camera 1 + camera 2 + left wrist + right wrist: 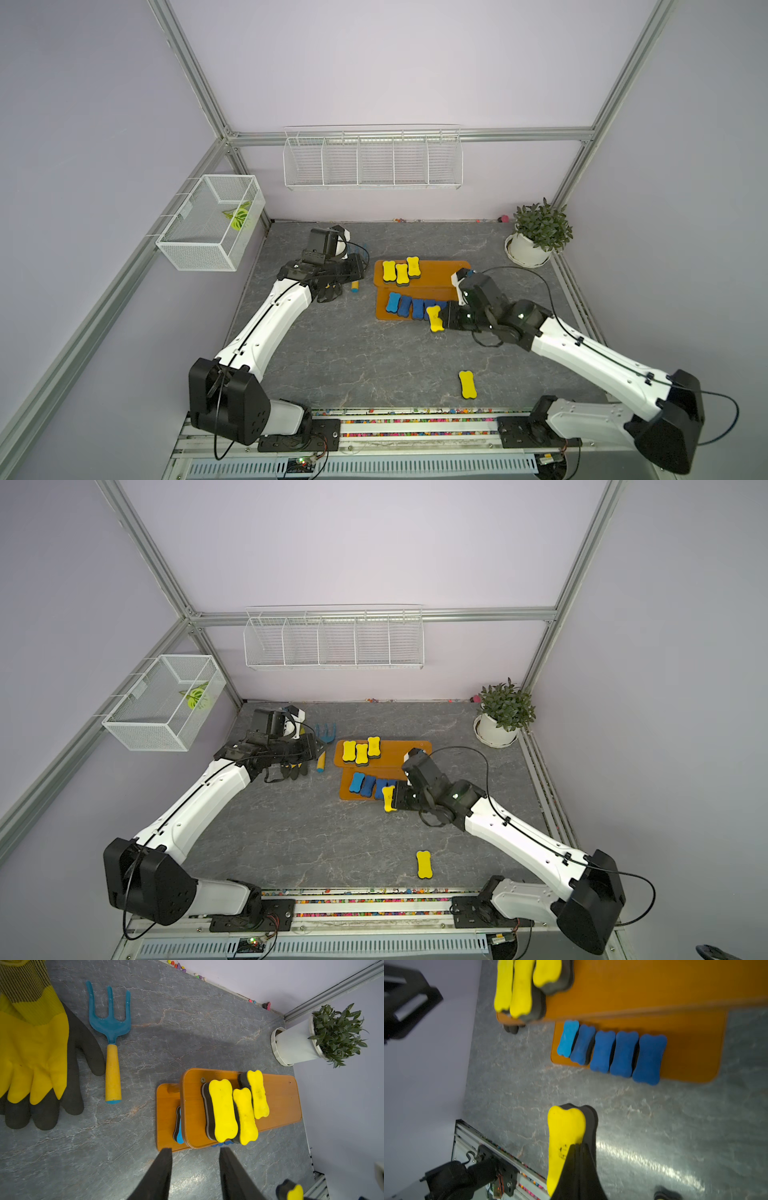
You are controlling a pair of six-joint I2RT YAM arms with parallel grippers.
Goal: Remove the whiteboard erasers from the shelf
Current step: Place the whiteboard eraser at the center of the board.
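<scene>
Right gripper (444,321) clenched on yellow eraser (434,318), long axis 12–6, by shelf (440,272) front edge. Likely drop spot at 5 o'clock, near laid eraser (468,385). Left gripper (195,1150) parted, empty, nearer yellow trio (401,272) at its 3 o'clock.

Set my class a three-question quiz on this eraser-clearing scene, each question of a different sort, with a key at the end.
1. Count: how many yellow erasers lie on the upper tier of the shelf?
2. True or false: the left gripper is shut.
3. Choose: what does the right gripper hold? A. one yellow eraser. B. a marker pen. C. nothing.

Key:
1. Three.
2. False; its jaws stand open with nothing between them.
3. A.
</scene>
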